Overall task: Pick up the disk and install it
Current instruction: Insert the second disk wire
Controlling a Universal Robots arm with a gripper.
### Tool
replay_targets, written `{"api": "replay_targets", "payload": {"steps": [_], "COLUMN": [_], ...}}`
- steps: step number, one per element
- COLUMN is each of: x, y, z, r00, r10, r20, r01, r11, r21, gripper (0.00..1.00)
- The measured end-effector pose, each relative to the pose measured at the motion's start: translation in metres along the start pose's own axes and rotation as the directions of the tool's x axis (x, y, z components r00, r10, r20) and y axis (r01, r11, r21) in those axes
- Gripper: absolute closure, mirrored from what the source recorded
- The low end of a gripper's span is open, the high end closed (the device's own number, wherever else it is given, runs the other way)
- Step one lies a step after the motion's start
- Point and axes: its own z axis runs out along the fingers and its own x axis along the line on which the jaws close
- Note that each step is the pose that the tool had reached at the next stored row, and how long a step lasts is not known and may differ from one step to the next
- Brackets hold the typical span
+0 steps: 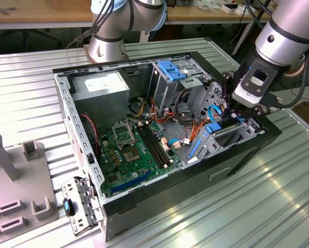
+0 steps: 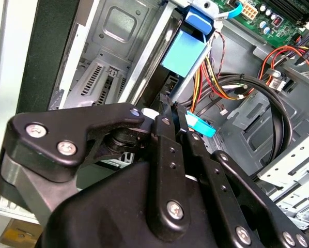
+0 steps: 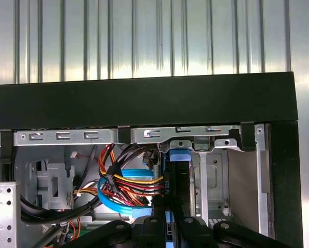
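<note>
The arm reaches down from the exterior view's right, wrist tilted, its gripper [image 1: 231, 114] lowered, fingers [image 2: 171, 135] drawn together.

Bright, even light falls from above in the exterior view; the ribbed metal table [image 1: 278, 196] throws back soft white glare streaks, strongest at the exterior view's left. The open computer case [image 1: 237, 160] holds deeper shadow along its inner walls. In the first wrist view the table's ridges [image 3: 144, 36] gleam hard — near blown out. In the second wrist view the gripper [image 2: 170, 108] looms dark, slightly soft.
</note>
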Motion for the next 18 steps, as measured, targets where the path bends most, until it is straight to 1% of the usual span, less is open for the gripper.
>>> {"api": "replay_targets", "payload": {"steps": [4, 7, 8, 10, 11, 12, 14, 15, 17, 18], "x": [-0.0001, -0.0001, 0.0000, 0.0000, 0.0000, 0.0003, 0.0010, 0.0011, 0.0011, 0.0011], "y": [0.0000, 0.0000, 0.0000, 0.0000, 0.0000, 0.0001, 0.0004, 0.0005, 0.0005, 0.0005], "z": [0.0022, 0.0024, 0.0029, 0.0020, 0.0002, -0.0043, -0.0163, -0.0183, -0.0183, -0.0184], "r00": [1.0000, 1.0000, 1.0000, 1.0000, 1.0000, 1.0000, 1.0000, 1.0000, 1.0000, 1.0000], "r10": [0.000, 0.000, 0.000, 0.000, 0.000, 0.000, 0.000, 0.000, 0.000, 0.000], "r20": [-0.0049, -0.0052, -0.0067, -0.0056, -0.0060, -0.0058, -0.0058, -0.0058, -0.0059, -0.0058], "r01": [0.000, 0.000, 0.000, 0.000, 0.000, 0.000, 0.000, 0.000, 0.000, 0.000], "r11": [1.0000, 1.0000, 1.0000, 1.0000, 1.0000, 1.0000, 1.0000, 1.0000, 1.0000, 1.0000], "r21": [0.0001, 0.0001, 0.0001, 0.0002, 0.0001, 0.0001, 0.0001, 0.0001, 0.0001, 0.0001], "gripper": [0.84, 0.84, 0.84, 0.82, 0.76, 0.76, 0.76, 0.76, 0.78, 0.84]}}
